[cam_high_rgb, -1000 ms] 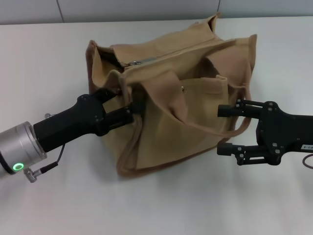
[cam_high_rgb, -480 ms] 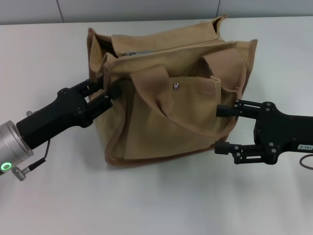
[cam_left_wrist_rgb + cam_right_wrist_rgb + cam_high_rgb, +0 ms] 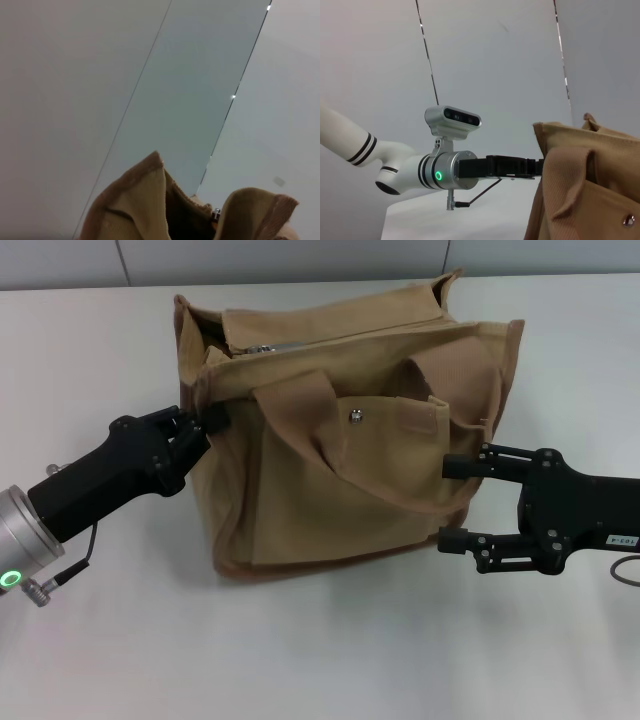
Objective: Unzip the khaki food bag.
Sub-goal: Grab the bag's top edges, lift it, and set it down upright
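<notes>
The khaki food bag stands upright on the white table, with its front pocket and snap facing me. Its silver top zipper runs along the top, shut as far as I can see. My left gripper is shut on the bag's left top edge. The left wrist view shows the bag's rim and a metal zipper part. My right gripper is open at the bag's right side, level with its lower half. One finger is against the fabric. The right wrist view shows the bag.
The white table spreads in front of and beside the bag. A grey wall rises behind its far edge. In the right wrist view the left arm reaches across to the bag's far end.
My left gripper has pulled back to the left with the bag's edge. The slumped bag has stood upright and shifted left. The right arm has not moved.
</notes>
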`<action>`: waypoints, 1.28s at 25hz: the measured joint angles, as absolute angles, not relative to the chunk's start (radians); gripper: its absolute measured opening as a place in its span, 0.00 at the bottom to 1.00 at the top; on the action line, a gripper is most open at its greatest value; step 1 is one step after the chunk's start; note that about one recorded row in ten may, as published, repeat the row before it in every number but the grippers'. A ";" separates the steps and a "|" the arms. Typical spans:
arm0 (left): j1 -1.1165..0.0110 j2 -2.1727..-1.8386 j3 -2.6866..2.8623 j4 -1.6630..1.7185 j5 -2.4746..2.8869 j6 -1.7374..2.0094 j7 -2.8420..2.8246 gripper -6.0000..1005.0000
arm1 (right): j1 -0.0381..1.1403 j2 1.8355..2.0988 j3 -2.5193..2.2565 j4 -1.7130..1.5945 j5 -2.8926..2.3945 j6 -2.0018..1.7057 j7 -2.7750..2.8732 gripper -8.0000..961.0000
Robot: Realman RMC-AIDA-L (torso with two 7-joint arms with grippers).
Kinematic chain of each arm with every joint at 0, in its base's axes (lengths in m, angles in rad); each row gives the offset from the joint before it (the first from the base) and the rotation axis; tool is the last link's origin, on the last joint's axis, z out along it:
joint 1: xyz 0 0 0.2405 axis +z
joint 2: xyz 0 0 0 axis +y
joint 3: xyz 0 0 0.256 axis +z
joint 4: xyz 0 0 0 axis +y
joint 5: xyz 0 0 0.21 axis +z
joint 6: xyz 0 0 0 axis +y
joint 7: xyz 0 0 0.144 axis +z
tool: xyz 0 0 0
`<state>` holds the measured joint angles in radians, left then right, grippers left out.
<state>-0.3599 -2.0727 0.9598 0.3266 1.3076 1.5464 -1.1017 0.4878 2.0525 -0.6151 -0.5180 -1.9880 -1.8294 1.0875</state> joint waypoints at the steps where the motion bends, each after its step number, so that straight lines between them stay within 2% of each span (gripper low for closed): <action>1: -0.360 -2.072 0.956 0.327 1.306 1.546 -1.101 0.14 | 0.487 2.052 -0.615 -0.518 -1.988 -1.829 1.088 0.86; 7: -0.358 -2.067 0.908 0.333 1.306 1.509 -1.094 0.10 | 0.486 2.055 -0.614 -0.517 -1.987 -1.823 1.088 0.86; 9: -0.358 -2.057 0.862 0.347 1.306 1.484 -1.087 0.09 | 0.486 2.062 -0.614 -0.517 -1.982 -1.810 1.087 0.86; 11: -0.365 -2.028 0.787 0.394 1.306 1.471 -1.103 0.09 | 0.490 2.072 -0.613 -0.506 -1.957 -1.776 1.086 0.86; 14: -0.373 -2.022 0.750 0.449 1.306 1.484 -1.138 0.09 | 0.496 2.074 -0.612 -0.482 -1.911 -1.740 1.086 0.86; 21: -0.405 -2.072 0.845 0.586 1.301 1.591 -1.156 0.09 | 0.491 2.075 -0.612 -0.397 -1.679 -1.666 1.079 0.86; 32: -0.542 -2.079 1.089 0.275 1.271 1.581 -0.928 0.09 | 0.442 2.082 -0.603 -0.219 -1.504 -1.632 0.596 0.86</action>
<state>-0.5424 -2.0795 1.0891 0.2749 1.2710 1.5811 -0.9282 0.4422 2.0819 -0.6029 -0.2185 -1.5039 -1.6323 0.5959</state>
